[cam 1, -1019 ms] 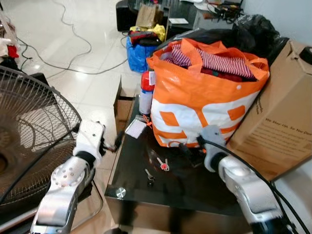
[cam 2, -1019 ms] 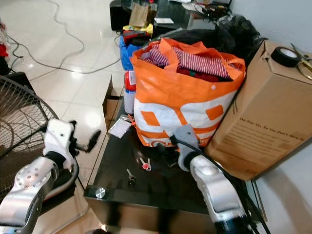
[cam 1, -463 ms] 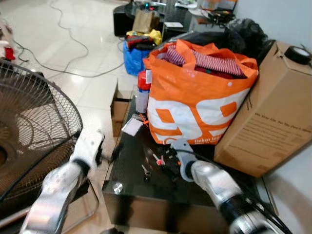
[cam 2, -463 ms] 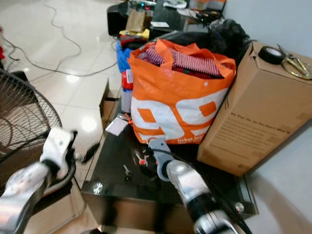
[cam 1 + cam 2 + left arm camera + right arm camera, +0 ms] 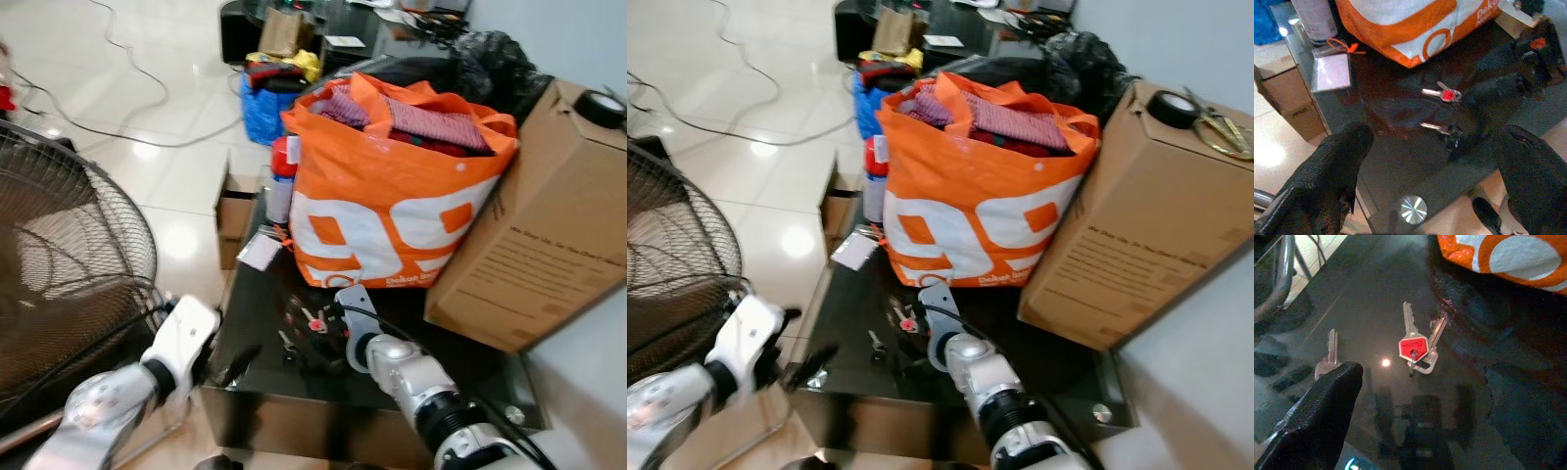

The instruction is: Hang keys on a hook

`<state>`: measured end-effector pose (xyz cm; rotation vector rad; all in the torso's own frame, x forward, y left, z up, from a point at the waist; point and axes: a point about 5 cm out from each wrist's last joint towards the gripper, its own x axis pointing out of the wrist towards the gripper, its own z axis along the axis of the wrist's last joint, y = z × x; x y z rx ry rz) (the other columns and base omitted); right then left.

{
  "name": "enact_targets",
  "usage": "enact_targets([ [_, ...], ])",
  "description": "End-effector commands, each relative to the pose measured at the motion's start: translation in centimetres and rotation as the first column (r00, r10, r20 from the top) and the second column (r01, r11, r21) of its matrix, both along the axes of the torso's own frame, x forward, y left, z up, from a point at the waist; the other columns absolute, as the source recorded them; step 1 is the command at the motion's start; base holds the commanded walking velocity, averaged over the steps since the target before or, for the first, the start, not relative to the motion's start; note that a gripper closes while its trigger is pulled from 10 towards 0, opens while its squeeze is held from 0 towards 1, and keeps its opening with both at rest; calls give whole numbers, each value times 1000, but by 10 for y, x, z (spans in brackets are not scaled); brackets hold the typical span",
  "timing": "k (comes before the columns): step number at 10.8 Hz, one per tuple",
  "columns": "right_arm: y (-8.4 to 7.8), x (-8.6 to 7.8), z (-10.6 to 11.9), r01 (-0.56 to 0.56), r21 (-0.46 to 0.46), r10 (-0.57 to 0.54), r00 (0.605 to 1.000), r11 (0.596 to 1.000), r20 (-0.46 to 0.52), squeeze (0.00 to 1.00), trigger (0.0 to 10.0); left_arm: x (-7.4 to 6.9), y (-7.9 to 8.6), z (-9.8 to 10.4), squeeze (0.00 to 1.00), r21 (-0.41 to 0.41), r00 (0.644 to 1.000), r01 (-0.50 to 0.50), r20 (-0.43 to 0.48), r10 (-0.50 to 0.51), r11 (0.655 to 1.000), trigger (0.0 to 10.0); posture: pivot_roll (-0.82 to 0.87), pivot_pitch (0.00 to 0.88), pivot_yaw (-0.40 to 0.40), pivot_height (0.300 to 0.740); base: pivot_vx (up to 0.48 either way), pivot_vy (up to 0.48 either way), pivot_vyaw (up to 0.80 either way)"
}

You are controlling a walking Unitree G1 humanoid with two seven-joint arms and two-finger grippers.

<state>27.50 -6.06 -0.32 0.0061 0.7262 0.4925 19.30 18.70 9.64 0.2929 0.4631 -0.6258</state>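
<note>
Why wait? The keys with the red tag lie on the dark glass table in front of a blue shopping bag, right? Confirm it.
Not quite: the keys with the red tag lie on the dark glass table, but the shopping bag behind them is orange and white, not blue. The left eye view shows it.

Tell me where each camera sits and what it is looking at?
Left eye view: on the head, looking down at the dark glass table, the orange shopping bag, both silver arms.
Right eye view: beside it, the same scene.
Left wrist view: on the left arm, looking between the open left gripper at the table.
Right wrist view: on the right arm, close above the keys with the red tag, with the right gripper open.
Shared: both wrist views show those keys and a single key.
</note>
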Motion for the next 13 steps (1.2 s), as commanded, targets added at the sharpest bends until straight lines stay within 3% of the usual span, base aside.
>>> enact_targets([
  [1,1,6,4,34,33,-36,999,999,34,0,10000,-10,-2,1,0,-6,999,19,-31,-19,1000,10000,0,106,-146,740,0,0,0],
  [3,14,4,5,20,66,-24,998,998,62,0,10000,-24,2,1,0,11,998,14,-69,-14,1000,10000,22,125,-156,740,0,0,0],
  [4,22,2,5,7,85,-14,997,996,77,0,7686,-29,4,5,0,16,997,3,-71,-2,1000,10000,37,145,-164,740,0,0,0],
  [6,27,2,3,-5,39,1,995,999,104,0,4157,-37,6,10,0,25,997,-13,-75,15,1000,10000,46,156,-169,740,0,0,0],
  [9,27,5,3,-5,19,2,993,1000,118,0,1059,-42,5,13,0,19,996,-26,-85,28,999,10000,50,158,-177,740,0,0,0],
  [11,25,4,1,-11,8,10,994,1000,106,0,0,-44,3,14,0,12,996,-30,-90,31,999,10000,51,159,-180,740,0,0,0],
  [13,28,1,-1,-6,24,3,996,1000,95,0,0,-47,2,15,0,9,995,-34,-96,35,999,10000,57,170,-181,740,0,0,0],
])
